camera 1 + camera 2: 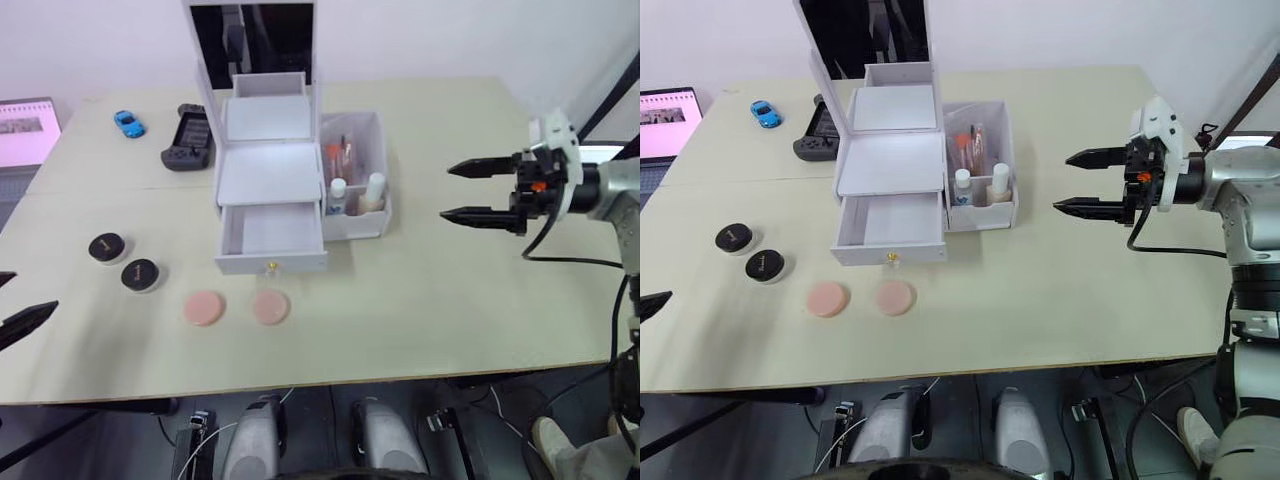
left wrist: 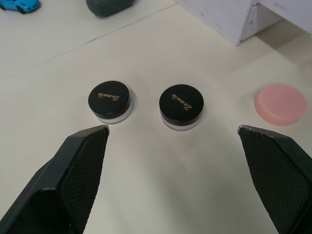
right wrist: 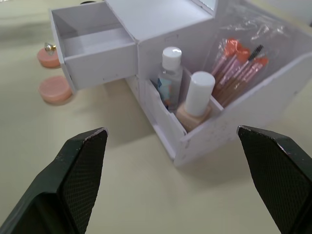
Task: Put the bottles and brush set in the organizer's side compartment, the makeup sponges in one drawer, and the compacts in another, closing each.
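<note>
Left gripper (image 2: 173,146) spread wide, empty; compacts (image 2: 181,105) just ahead between fingers: rigid, light, slick lids; grip pale rim sides. Right gripper (image 1: 478,191) likewise unclenched, empty.

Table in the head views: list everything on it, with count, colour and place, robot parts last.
organizer: 1, white with dark mirror lid upright, back centre of the table; lower drawer pulled open and looking empty.
side compartment: 1, translucent white, on the organizer's right.
bottles: 2, white caps, one clear with blue label, one beige, standing in the side compartment.
brush set: 1, pink handles with orange-red tips, upright in the side compartment behind the bottles.
makeup sponges: 2, pink, on the table in front of the open drawer.
compacts: 2, black, on the table's left.
toy car: 1, blue, back left.
game controller: 1, dark, left of the organizer.
laptop: 1, pink screen, far left edge.
left gripper: open, left of the compacts.
right gripper: open, right of the side compartment.
</note>
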Robot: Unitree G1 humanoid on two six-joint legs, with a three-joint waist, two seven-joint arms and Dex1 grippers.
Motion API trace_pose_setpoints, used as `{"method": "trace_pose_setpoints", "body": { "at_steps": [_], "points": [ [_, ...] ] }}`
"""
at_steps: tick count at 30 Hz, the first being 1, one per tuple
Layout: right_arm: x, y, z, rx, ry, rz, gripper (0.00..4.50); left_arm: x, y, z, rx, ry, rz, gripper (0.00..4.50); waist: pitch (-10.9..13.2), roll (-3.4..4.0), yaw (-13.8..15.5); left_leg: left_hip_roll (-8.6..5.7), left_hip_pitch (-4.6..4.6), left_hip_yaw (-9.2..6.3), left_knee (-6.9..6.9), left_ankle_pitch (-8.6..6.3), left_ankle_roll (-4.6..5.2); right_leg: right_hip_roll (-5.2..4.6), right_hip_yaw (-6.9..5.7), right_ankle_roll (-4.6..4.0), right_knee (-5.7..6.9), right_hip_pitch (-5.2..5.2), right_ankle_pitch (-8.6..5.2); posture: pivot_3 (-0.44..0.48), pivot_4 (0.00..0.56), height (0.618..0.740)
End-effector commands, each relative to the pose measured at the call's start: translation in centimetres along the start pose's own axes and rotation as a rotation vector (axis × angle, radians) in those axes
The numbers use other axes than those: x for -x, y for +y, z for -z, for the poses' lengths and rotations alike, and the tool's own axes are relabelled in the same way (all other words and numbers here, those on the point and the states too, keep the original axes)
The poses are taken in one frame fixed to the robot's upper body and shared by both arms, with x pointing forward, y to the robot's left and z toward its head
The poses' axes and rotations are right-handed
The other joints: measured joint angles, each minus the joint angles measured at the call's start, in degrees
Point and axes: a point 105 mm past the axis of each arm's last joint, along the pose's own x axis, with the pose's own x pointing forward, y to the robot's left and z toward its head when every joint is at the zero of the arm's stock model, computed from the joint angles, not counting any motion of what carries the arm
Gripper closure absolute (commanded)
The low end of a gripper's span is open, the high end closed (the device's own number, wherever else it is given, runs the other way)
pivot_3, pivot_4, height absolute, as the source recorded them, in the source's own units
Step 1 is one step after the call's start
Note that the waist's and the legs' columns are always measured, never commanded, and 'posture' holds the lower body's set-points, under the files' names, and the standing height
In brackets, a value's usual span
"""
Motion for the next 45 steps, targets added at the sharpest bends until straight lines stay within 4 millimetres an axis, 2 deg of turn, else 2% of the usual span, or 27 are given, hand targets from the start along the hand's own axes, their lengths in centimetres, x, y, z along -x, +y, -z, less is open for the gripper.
{"method": "trace_pose_setpoints", "body": {
  "at_steps": [1, 3, 5, 6, 8, 10, 15, 19, 23, 32, 39, 45],
  "points": [
    [0.4, 0.0, -1.9, 0.063, -0.021, 0.026, 0.0, 0.1, 0.1, -1.1, -0.026, -0.023, 0.015, 0.05, 0.0, 0.0, -0.33, 0.03, 0.0, 0.0, -0.04, 0.01, 0.0, 0.03, 0.0, 0.0, 0.02, -0.01, 0.0, 0.0, 0.15, 0.74],
    [0.1, 0.4, -2.7, 0.075, -0.044, -0.007, 0.0, -0.1, -0.6, -1.3, 0.003, -0.038, 0.049, 0.05, 0.0, 0.0, -0.63, 0.04, 0.02, -0.01, -0.16, 0.04, -0.04, 0.05, 0.0, 0.0, 0.04, -0.02, 0.0, 0.0, 0.15, 0.74],
    [-0.8, 1.0, -4.0, 0.094, -0.057, -0.047, 0.0, -0.7, -2.3, -1.5, 0.012, -0.05, 0.112, 0.05, 0.0, 0.01, -0.95, 0.04, 0.02, 0.02, -0.2, 0.04, -0.05, 0.06, 0.0, 0.01, 0.03, -0.04, 0.01, 0.0, 0.15, 0.74],
    [-1.4, 1.5, -4.7, 0.114, -0.057, -0.078, 0.0, -1.1, -3.7, -1.6, 0.018, -0.055, 0.156, 0.05, 0.0, 0.03, -1.02, 0.06, 0.03, 0.06, -0.23, 0.04, -0.04, 0.04, 0.05, 0.02, 0.03, -0.07, 0.01, 0.0, 0.15, 0.74],
    [-2.8, 2.7, -6.0, 0.161, -0.051, -0.145, 0.0, -2.3, -7.8, -0.8, 0.004, -0.019, 0.28, 0.05, 0.0, 0.03, -1.41, 0.05, 0.06, 0.21, -0.32, 0.05, -0.04, 0.03, 0.21, 0.04, 0.08, -0.2, 0.02, 0.0, 0.15, 0.74],
    [-3.6, 3.6, -6.7, 0.185, -0.05, -0.193, 0.0, -3.2, -10.4, -1.0, 0.031, -0.04, 0.34, 0.05, -0.02, -0.01, -1.31, 0.05, 0.06, 0.34, -0.34, 0.05, -0.04, 0.0, 0.27, 0.06, 0.08, -0.23, 0.03, 0.0, 0.15, 0.74],
    [-4.7, 4.6, -7.3, 0.204, -0.044, -0.239, 0.0, -5.7, -15.1, -2.0, 0.044, -0.104, 0.395, 0.05, -0.09, -0.11, -0.09, 0.01, 0.07, 0.37, -0.18, 0.05, -0.04, 0.14, 0.18, 0.04, 0.13, -0.15, 0.03, 0.0, 0.15, 0.74],
    [-4.8, 4.6, -6.9, 0.215, -0.035, -0.229, 0.0, -7.8, -18.4, -1.8, 0.053, -0.124, 0.382, 0.05, -0.1, -0.11, 0.7, -0.06, 0.09, 0.37, 0.1, 0.02, 0.01, 0.17, 0.19, 0.02, 0.12, 0.05, 0.04, 0.0, 0.15, 0.74],
    [-4.4, 4.3, -6.6, 0.216, -0.028, -0.204, 0.0, -9.5, -20.3, -0.6, 0.071, -0.119, 0.306, 0.05, -0.11, -0.11, 0.95, -0.05, 0.08, 0.36, 0.44, -0.11, 0.2, 0.28, 0.19, 0.02, 0.12, 0.21, 0.04, 0.0, 0.15, 0.74],
    [-4.3, 4.6, -7.0, 0.223, -0.012, -0.198, 0.0, -12.5, -22.3, 1.6, 0.049, -0.011, 0.217, 0.05, -0.12, -0.11, 1.15, 0.0, 0.08, 0.29, 0.53, -0.12, 0.22, 0.4, 0.19, 0.02, 0.13, 0.24, 0.04, 0.0, 0.15, 0.74],
    [-4.5, 4.8, -7.2, 0.229, -0.003, -0.182, 0.0, -14.9, -22.2, 2.0, 0.049, 0.047, 0.175, 0.05, -0.13, -0.1, 1.18, 0.04, 0.08, 0.21, 0.54, -0.13, 0.23, 0.48, 0.17, 0.03, 0.17, 0.23, 0.05, 0.0, 0.15, 0.74],
    [-4.0, 5.0, -7.5, 0.239, 0.015, -0.16, 0.0, -16.8, -22.6, 1.5, 0.02, 0.073, 0.181, 0.05, -0.13, -0.11, 1.24, 0.03, 0.08, 0.18, 0.56, -0.13, 0.23, 0.5, 0.16, 0.06, 0.18, 0.29, 0.07, 0.0, 0.15, 0.74]
  ]
}}
